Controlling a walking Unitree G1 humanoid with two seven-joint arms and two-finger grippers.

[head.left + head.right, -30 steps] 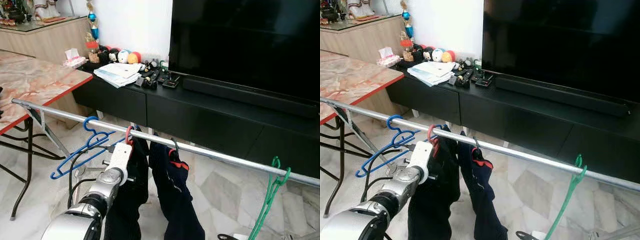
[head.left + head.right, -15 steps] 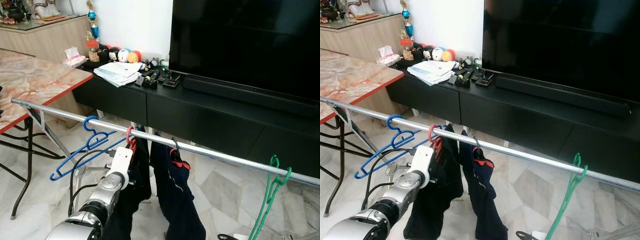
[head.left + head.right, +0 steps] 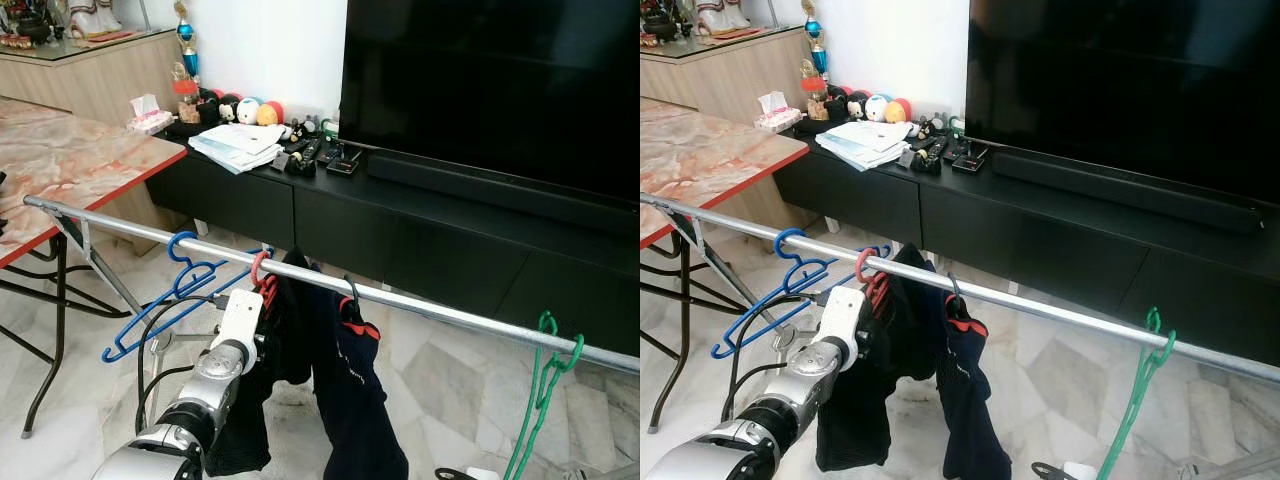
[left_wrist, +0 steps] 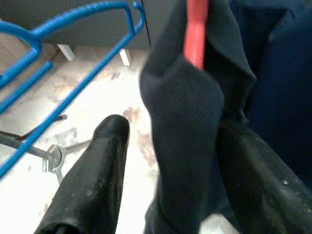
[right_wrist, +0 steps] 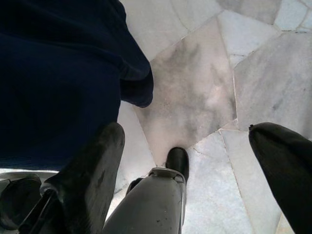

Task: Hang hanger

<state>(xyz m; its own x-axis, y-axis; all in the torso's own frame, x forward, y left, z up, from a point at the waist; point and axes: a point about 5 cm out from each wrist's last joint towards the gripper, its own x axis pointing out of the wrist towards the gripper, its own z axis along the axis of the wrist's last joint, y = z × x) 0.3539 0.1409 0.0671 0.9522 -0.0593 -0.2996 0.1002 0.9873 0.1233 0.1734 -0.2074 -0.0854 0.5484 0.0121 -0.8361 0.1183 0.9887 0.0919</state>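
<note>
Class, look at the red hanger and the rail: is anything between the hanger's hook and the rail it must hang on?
Nothing visible. The red hanger already has its hook over the rail, between the blue hanger and a black one. The left gripper is around the dark garment on it.

Head stereo pair looks forward and down over the steel rail point(image 3: 330, 283) toward the TV point(image 3: 490, 90); both eyes share that rail, clothes and the cabinet, slightly offset. Left wrist camera sits very near a dark garment point(image 4: 185, 122) and the blue hanger point(image 4: 63, 73). Right wrist camera faces straight down at the marble floor point(image 5: 195, 97).
</note>
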